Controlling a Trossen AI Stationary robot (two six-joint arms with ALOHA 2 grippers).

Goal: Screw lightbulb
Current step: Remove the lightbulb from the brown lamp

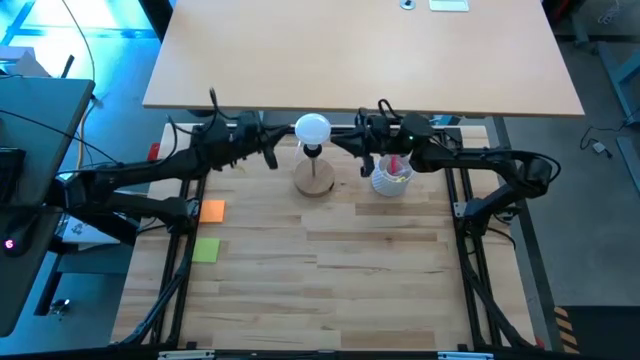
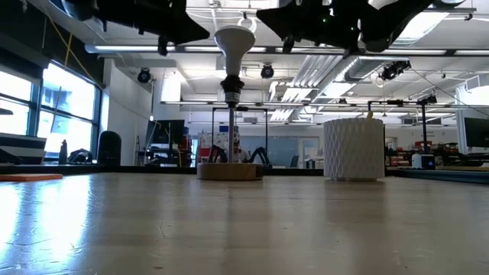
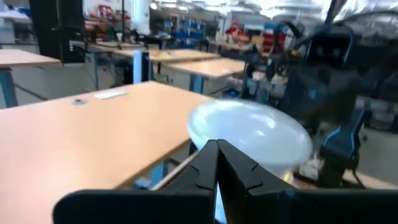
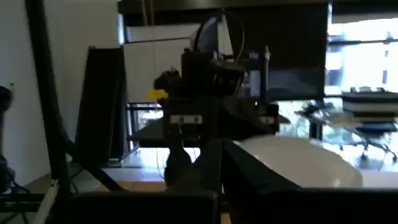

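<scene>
The white lightbulb [image 1: 312, 128] stands upright, globe up, with its neck in the black socket [image 2: 231, 84] on top of a thin stem. The stem rises from a round wooden disc [image 1: 314, 180] on the table. My left gripper [image 1: 272, 158] hangs level and shut to the bulb's left, a short gap away. In the left wrist view the globe [image 3: 249, 134] sits just beyond the shut fingers [image 3: 216, 155]. My right gripper [image 1: 337, 141] is shut and level, its tips right beside the globe's right side [image 4: 298, 158]. My right gripper's shut fingertips [image 2: 263, 15] come level from the table's right and stand at the upper right side of the globe [image 2: 248, 30]. Whether they touch it I cannot tell.
A white latticed cup [image 1: 391, 180] with pink items stands right of the disc, under my right arm. An orange note [image 1: 212, 210] and a green note [image 1: 206, 250] lie at the left. A light wooden tabletop [image 1: 360, 50] lies beyond the far edge.
</scene>
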